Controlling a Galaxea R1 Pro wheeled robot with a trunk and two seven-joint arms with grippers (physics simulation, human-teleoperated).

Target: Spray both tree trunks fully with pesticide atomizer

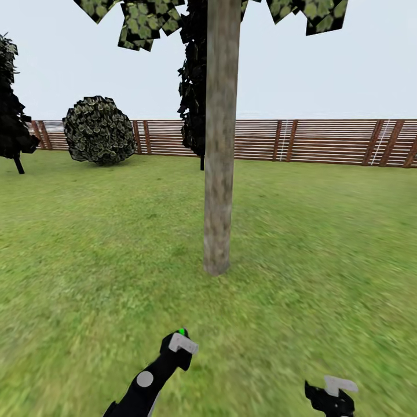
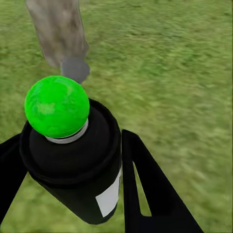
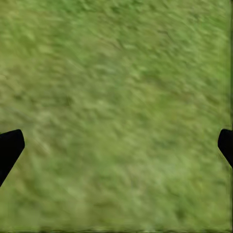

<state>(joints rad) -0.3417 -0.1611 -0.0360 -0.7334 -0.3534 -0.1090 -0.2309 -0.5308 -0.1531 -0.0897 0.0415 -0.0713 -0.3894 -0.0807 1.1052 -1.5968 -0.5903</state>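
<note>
Left gripper (image 2: 73, 165): clamped on the pesticide atomizer (image 2: 73, 170), one black finger (image 2: 145, 184) on each side of the bottle, so it's definitely holding it.

Atomizer: black body, bright green round cap on top with a pale grey collar under it. In the head view it sits low and a bit left of centre, over the grass, pointing toward the tree trunk (image 1: 220, 145).

Label: there's a whitish patch on the bottle's side, but it's totally blank from here, no brand or text I can read.

Right gripper (image 3: 116, 145): jaws spread wide with nothing between them, just lawn (image 3: 116, 97) underneath. It's at the bottom right of the head view.

Tree trunk: straight mottled grey-brown column standing in the grass right ahead, near the atomizer but apart from it.

Background: brown slatted fence (image 1: 324, 142) along the back, a round bush (image 1: 98, 130) in front of it at the left.
</note>
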